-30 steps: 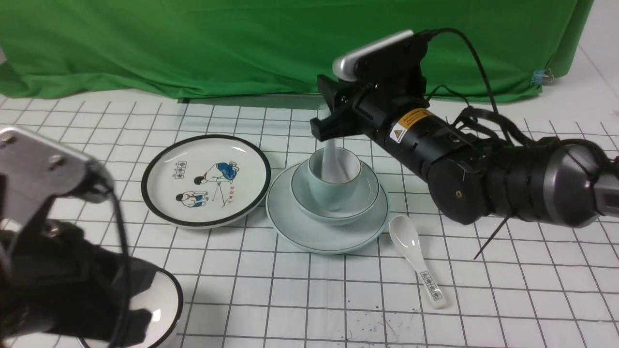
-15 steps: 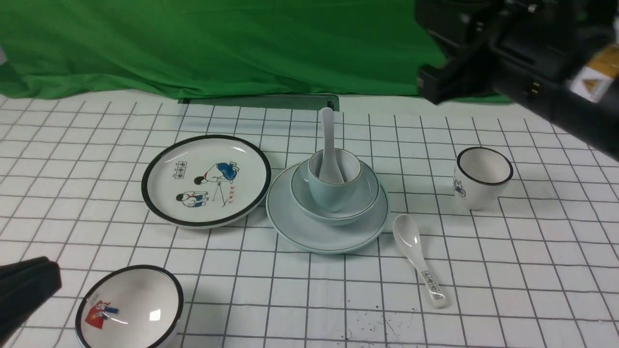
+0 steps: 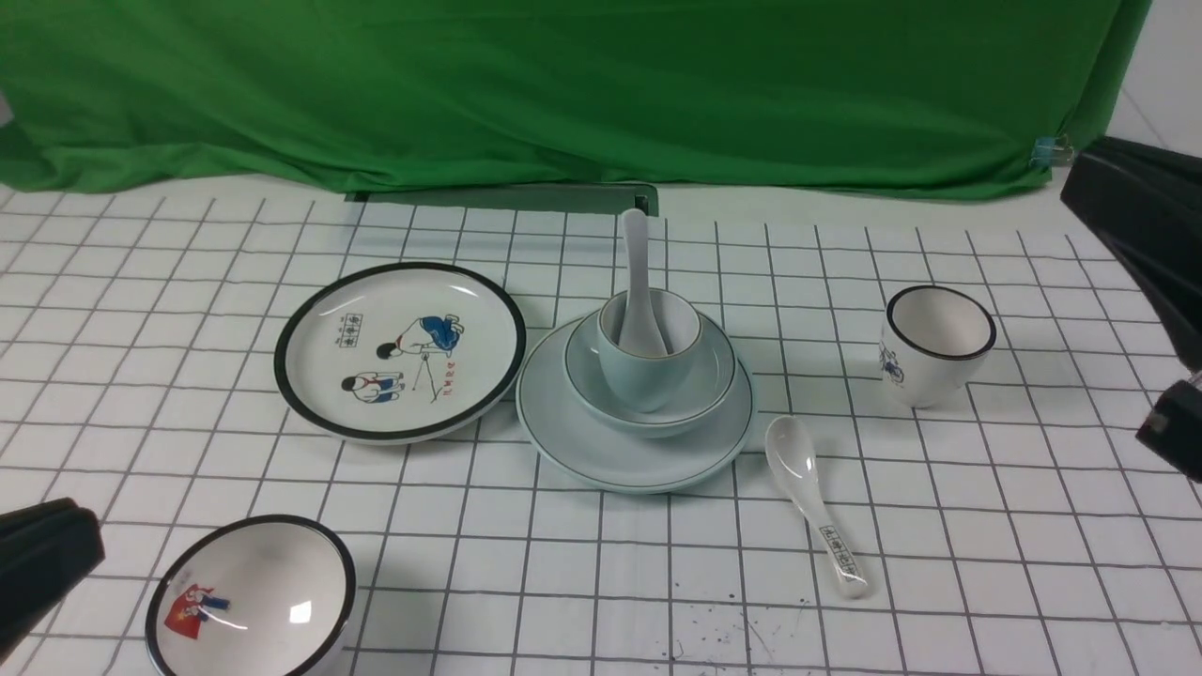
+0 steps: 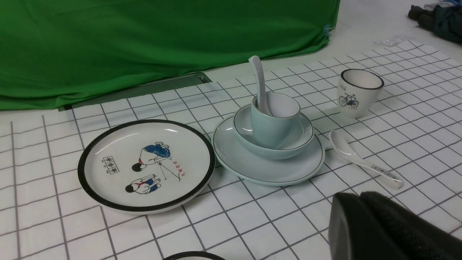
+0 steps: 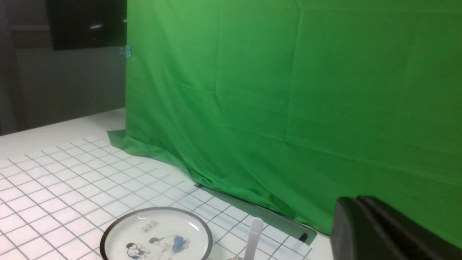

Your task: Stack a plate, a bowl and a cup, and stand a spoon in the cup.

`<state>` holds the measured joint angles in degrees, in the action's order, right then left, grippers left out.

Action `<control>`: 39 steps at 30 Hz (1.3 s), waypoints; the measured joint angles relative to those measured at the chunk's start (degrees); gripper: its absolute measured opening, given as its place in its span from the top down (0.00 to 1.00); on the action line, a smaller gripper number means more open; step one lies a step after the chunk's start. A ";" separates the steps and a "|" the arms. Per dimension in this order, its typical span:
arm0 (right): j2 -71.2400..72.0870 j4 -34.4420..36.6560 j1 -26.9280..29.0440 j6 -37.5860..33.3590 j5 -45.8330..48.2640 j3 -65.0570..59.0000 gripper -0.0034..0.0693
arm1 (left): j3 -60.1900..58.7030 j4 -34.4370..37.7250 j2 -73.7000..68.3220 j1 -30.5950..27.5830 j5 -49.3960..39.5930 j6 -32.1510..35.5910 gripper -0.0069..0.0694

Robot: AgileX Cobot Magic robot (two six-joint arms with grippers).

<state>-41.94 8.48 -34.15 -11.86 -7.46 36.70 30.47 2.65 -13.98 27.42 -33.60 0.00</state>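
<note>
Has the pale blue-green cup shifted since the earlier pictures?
No. The cup sits in the same place against the table grid in the front view.

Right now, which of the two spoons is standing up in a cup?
The plain white spoon, upright in the pale blue-green cup; the other spoon, with black marks on its handle, lies on the table.

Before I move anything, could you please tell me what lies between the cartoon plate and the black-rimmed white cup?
The plain plate, with the bowl and cup stacked on it, plus the spoon, as the front view shows.
</note>
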 joint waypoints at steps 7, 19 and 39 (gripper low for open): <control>0.13 0.20 0.00 0.80 -0.89 -0.07 0.90 | 0.00 -0.05 0.00 0.00 0.00 0.00 0.95; 8.16 0.36 0.98 -1.31 -4.70 -11.38 0.94 | 0.00 -0.48 0.00 0.00 0.00 0.00 0.95; 38.60 -8.48 38.44 4.34 14.40 -37.19 0.94 | 0.00 -1.30 0.00 0.00 0.00 0.00 0.95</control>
<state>-3.34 0.00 4.29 -7.52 6.94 -0.49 30.47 1.35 -13.98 27.42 -33.60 0.00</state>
